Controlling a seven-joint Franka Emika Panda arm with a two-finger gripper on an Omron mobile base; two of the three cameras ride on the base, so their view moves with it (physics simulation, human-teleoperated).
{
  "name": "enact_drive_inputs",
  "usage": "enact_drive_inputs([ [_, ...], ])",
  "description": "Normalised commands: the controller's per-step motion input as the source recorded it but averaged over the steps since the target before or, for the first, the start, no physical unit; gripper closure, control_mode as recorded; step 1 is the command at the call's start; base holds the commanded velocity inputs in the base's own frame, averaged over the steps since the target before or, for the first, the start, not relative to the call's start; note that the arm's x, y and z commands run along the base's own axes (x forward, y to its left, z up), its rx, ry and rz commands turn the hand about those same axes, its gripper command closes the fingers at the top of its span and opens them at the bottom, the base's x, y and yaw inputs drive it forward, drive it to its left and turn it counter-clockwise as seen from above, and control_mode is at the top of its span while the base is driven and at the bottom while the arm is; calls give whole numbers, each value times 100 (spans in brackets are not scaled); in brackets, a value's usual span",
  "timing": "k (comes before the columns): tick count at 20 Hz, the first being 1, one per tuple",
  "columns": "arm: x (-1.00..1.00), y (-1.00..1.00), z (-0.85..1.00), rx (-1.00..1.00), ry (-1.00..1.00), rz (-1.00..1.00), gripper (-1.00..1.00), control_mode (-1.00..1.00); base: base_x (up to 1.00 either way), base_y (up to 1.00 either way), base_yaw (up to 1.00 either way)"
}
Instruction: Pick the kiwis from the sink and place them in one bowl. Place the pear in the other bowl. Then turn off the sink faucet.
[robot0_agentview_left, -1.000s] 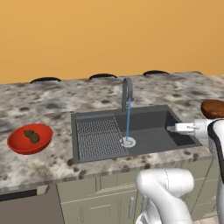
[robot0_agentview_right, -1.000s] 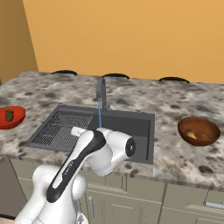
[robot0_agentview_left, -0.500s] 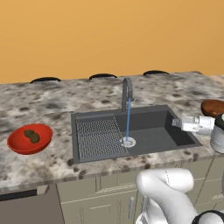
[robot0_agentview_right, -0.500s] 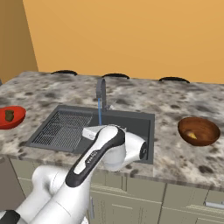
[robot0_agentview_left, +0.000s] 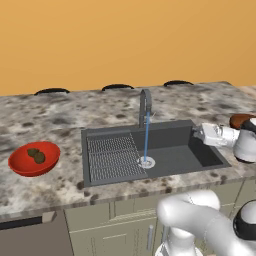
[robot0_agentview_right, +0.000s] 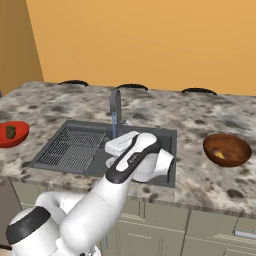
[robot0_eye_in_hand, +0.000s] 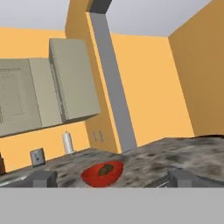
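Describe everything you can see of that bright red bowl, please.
The red bowl is wide, shallow, round and glossy, sitting upright on the speckled stone counter left of the sink. Two small olive-brown kiwis lie inside, close together. Nothing else touches it.

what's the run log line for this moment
gripper: open, empty | kiwis: in red bowl | pear: in brown bowl | faucet: running

The sink (robot0_agentview_left: 150, 150) is sunk into the bench (robot0_agentview_left: 60, 180). Behind its middle stands the faucet (robot0_agentview_left: 145, 106). Well left of the sink sits one bowl (robot0_agentview_left: 34, 159) holding both kiwis (robot0_agentview_left: 36, 155); well right sits the other bowl (robot0_agentview_right: 227, 149) holding the pear (robot0_agentview_right: 219, 155).
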Motion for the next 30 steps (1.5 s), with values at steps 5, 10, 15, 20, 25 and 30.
enact_drive_inputs([
  [5,51,-3,0,3,-13,1,-100,-100,0,0,0],
  [10,45,-2,-5,2,0,-3,-100,-100,0,0,0],
  [15,35,-4,-3,2,0,0,-100,-100,0,0,0],
  [20,38,0,-25,-5,0,0,-100,-100,0,0,0],
  [25,32,-1,-22,-10,0,0,-100,-100,0,0,0],
  [30,38,0,-7,-7,0,0,-100,-100,0,0,0],
])
